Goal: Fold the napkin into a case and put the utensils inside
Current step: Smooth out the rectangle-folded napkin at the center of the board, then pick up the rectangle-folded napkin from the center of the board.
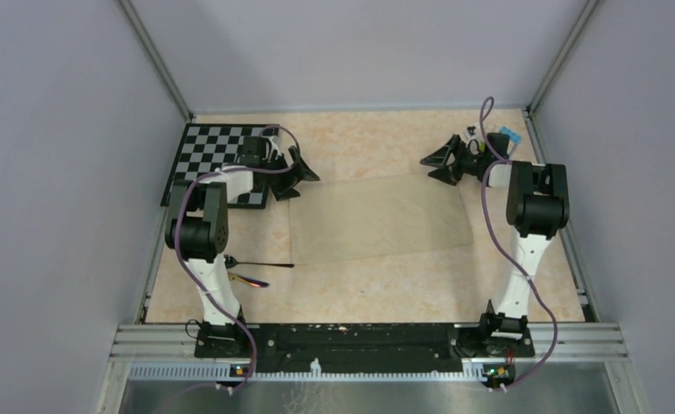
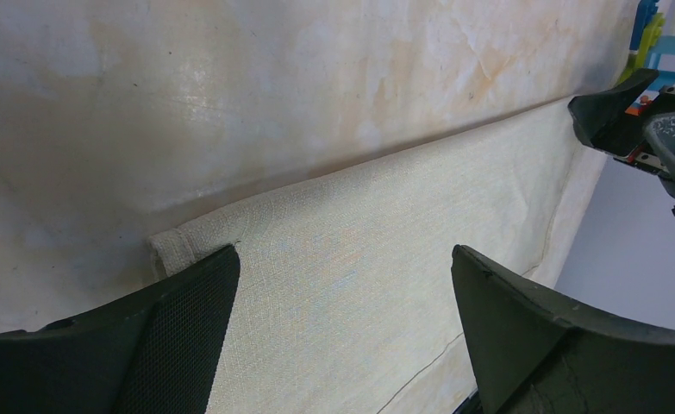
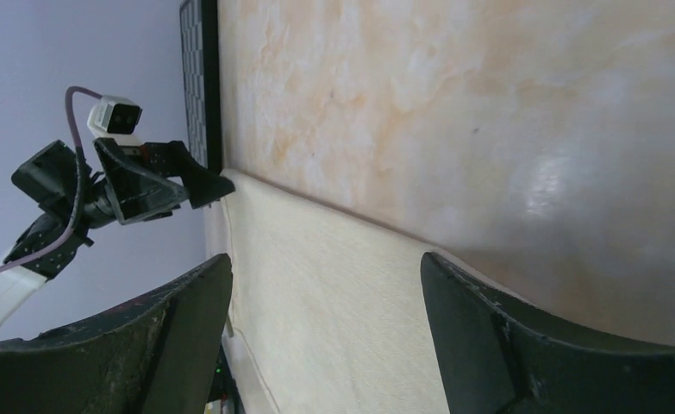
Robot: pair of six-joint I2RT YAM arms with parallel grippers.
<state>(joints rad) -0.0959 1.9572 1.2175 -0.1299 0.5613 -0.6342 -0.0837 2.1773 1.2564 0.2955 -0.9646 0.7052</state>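
Observation:
The cream napkin (image 1: 377, 220) lies flat mid-table as a wide doubled rectangle with its folded edge on the far side; no narrow case is in view. My left gripper (image 1: 306, 187) hovers open at its far-left corner, with cloth (image 2: 359, 259) below the empty gap between its fingers (image 2: 344, 254). My right gripper (image 1: 428, 170) hovers open at the far-right corner, also empty (image 3: 325, 259) over the napkin (image 3: 316, 302). The utensils lie left of the napkin, near the left arm: a dark spoon (image 1: 265, 264) and a rainbow-tinted piece (image 1: 249, 280).
A black-and-white chequered board (image 1: 213, 155) lies at the far left, behind the left gripper. Small coloured toy bricks (image 1: 499, 135) sit at the far right, behind the right gripper. Grey walls close in the table on three sides.

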